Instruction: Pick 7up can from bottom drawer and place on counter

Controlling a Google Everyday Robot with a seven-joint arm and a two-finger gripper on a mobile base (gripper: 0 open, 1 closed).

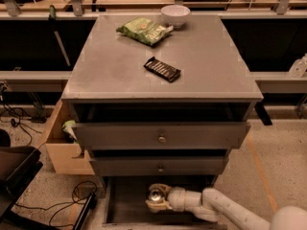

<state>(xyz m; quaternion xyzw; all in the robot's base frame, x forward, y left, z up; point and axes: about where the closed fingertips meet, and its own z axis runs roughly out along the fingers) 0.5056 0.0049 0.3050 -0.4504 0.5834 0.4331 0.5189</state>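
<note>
Camera view | 7up can [154, 193] at end effector [155, 199] tip — in bottom drawer [127, 201] | grip: cannot tell

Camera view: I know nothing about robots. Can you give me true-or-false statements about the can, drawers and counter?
1. The 7up can sits in the open bottom drawer. True.
2. The gripper hovers over the counter. False: it is down in the bottom drawer, at the can.
3. A white bowl stands at the counter's far edge. True.
4. The green snack bag lies in the bottom drawer. False: it lies on the counter.
</note>
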